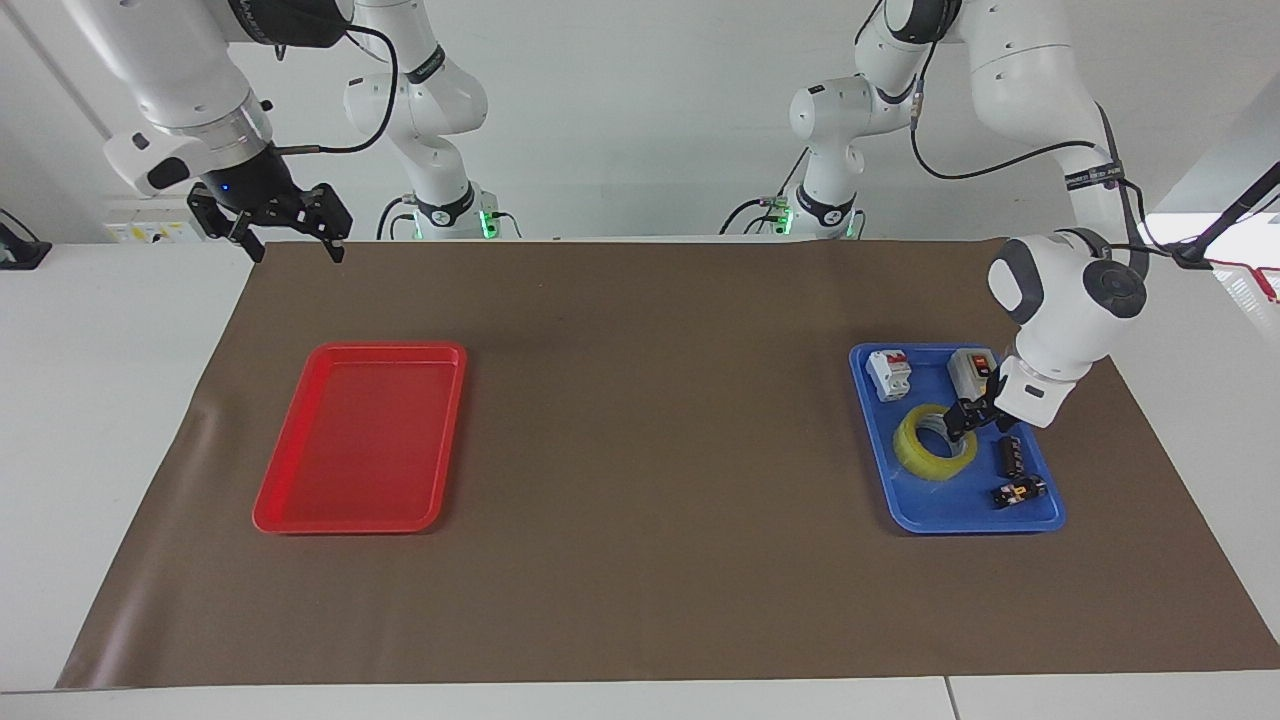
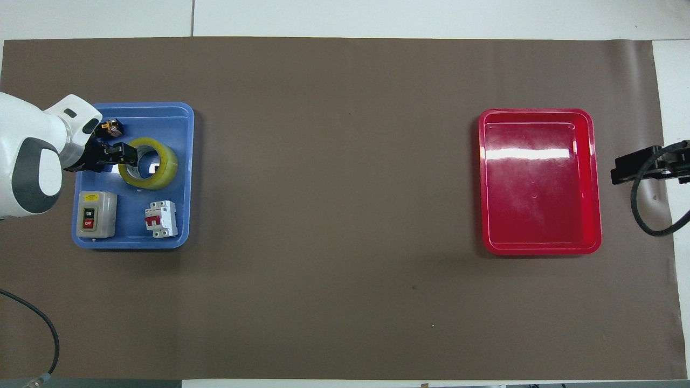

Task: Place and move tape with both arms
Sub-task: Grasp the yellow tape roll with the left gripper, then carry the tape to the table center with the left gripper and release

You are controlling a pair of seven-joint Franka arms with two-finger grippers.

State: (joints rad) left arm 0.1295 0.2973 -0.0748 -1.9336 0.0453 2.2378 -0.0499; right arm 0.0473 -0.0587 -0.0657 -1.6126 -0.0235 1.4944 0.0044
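Yellow tape (image 1: 934, 442) in blue tray (image 1: 905, 505), left gripper (image 1: 962, 421) fingers straddling its rim, grip unclear, right gripper (image 1: 290, 243) fingers open.

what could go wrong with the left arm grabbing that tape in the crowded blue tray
1. The left gripper sits at the rim of the tape, apparently astride its wall; the roll may tip or slip as it lifts.
2. The grey on/off switch box and the small black connector lie close by, so gripper or wrist might knock them.
3. The blue tray lies loose on the brown mat and could be dragged along.
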